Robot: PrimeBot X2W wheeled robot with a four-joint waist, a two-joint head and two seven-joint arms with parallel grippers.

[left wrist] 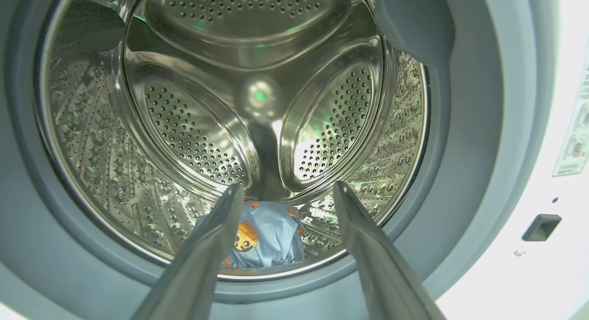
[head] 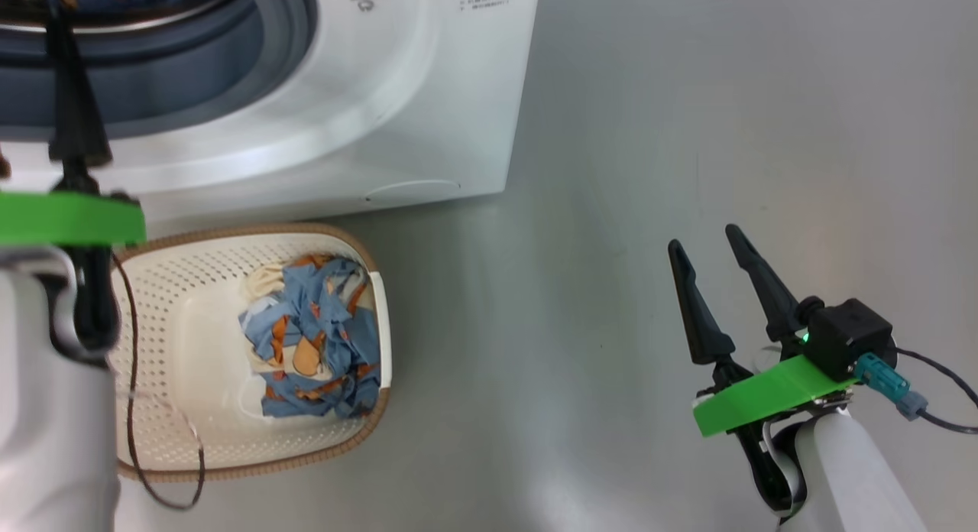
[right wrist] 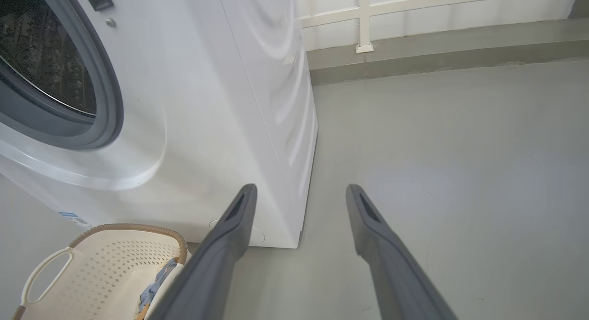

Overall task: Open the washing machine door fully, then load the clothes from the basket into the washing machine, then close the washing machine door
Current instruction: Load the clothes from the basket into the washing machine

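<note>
Head view placed the right end effector point(head: 705, 238) nearest, at lower right over the bare grey floor point(head: 649, 119), its two dark fingers spread apart with nothing between them. At the left edge a pale forearm point(head: 46, 410) rose toward the machine. The left end effector point(left wrist: 287, 186), in its own wrist view, also had its fingers apart and empty, pointing into the drum mouth. Below that arm the basket point(head: 176, 348) stood on the floor just in front of the washing machine point(head: 428, 96), well apart from the right end effector. The clothes point(head: 313, 341) lay bunched against the basket's right side, blue with orange-brown print and some cream. Farther in, the grey gasket point(left wrist: 460, 173) ringed the perforated steel drum point(left wrist: 184, 127). One blue bear-print garment point(left wrist: 267, 237) lay on the drum's bottom near its front lip, beyond the left fingertips. Past the machine, the right wrist view showed a white wall point(right wrist: 437, 16).
</note>
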